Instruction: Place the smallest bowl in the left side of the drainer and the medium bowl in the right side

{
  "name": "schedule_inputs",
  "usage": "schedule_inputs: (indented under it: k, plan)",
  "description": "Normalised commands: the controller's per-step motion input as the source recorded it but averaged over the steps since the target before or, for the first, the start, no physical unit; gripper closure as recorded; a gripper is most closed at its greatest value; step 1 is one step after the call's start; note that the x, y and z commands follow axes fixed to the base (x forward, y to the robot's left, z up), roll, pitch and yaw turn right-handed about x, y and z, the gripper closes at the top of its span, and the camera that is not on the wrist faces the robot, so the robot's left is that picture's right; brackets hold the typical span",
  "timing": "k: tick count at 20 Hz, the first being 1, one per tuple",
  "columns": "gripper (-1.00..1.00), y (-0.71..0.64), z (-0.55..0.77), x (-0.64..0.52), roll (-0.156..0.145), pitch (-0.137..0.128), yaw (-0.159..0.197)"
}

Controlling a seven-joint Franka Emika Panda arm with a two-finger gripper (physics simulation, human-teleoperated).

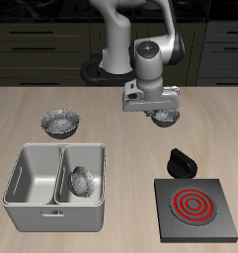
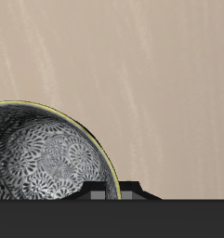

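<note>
My gripper (image 1: 165,112) hangs over the table behind the black stove plate, shut on the rim of a crinkly silver bowl (image 1: 167,118) that looks like the smallest bowl. In the wrist view this bowl (image 2: 44,163) shows its dark mottled inside, with its rim between my fingertips (image 2: 104,191). The grey drainer (image 1: 32,203) stands near the table's front edge. Another silver bowl (image 1: 81,181), seemingly the medium bowl, lies tilted in its right side. The other compartment holds nothing.
The widest silver bowl (image 1: 61,122) sits on the table behind the drainer. A black stove plate with red rings (image 1: 195,206) lies near the front edge, with a small black knob-like object (image 1: 180,161) just behind it.
</note>
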Motion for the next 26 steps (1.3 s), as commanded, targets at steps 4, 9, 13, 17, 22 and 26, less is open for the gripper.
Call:
schedule_inputs:
  k: [4, 9, 13, 17, 22, 26]
  plan:
    - [1.00, -0.14, 0.23, 0.05, -0.007, -0.021, -0.007]
    - [1.00, -0.22, 0.68, 0.05, -0.019, -0.100, 0.017]
    - [1.00, -0.22, 0.72, 0.01, -0.011, -0.086, -0.009]
    - [1.00, -0.11, 0.53, -0.02, 0.007, -0.042, 0.006]
    - [1.00, -0.18, 0.58, -0.02, -0.003, -0.074, 0.007]
    - [1.00, -0.12, 0.49, 0.03, 0.008, -0.057, -0.014]
